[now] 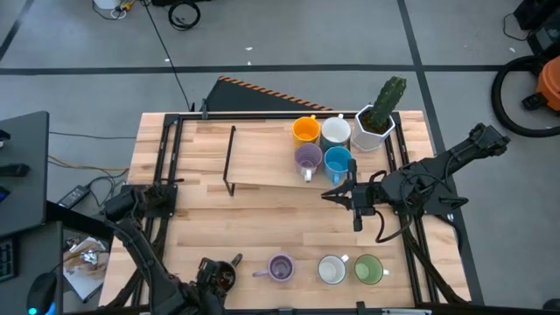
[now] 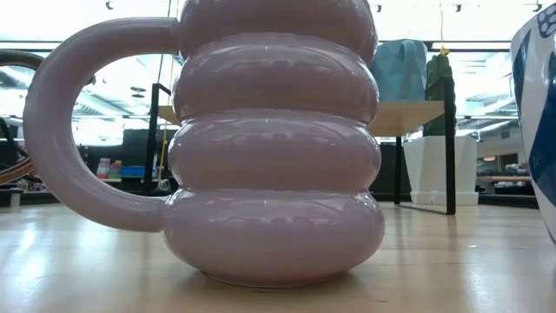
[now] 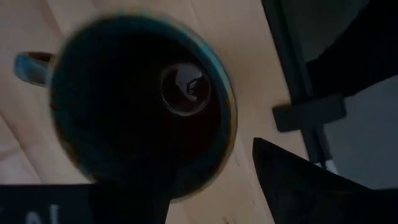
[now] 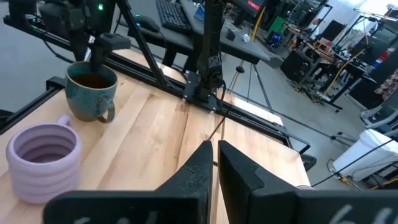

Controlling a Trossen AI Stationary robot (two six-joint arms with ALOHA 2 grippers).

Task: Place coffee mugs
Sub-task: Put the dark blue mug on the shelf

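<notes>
1. Where the table [image 1: 201, 219] reaches its front-left corner in the high view, the left gripper [image 1: 220, 276] hangs directly over a dark mug [image 3: 137, 106], which stands upright on the wood.
2. Seen from the left wrist, the fingers are spread to either side of this mug's rim. A strip of bare wood shows between its rim and 1 finger [image 3: 298, 183], so the mug is not yet gripped. Whether the other finger touches it cannot be told.
3. Just right of that, along the front edge, stands a row of 3 mugs. The front lavender mug [image 1: 280, 269], ribbed in stacked rings, comes first and fills the low view. The front white mug [image 1: 332, 270] and the green mug [image 1: 368, 269] follow, close together.
4. Toward the back, right of centre, 4 mugs cluster on a raised wooden board [image 1: 262, 157]. The orange mug [image 1: 305, 129] and back white mug [image 1: 335, 131] stand behind. The back lavender mug [image 1: 307, 158] and blue mug [image 1: 338, 161] stand in front.
5. Just right of that cluster sits a white hexagonal pot [image 1: 372, 133] holding a green cactus [image 1: 388, 96].
6. Farther right, the right gripper [image 1: 337, 194] waits over bare table, just in front of the blue mug. Its fingers are clenched together on nothing.
</notes>
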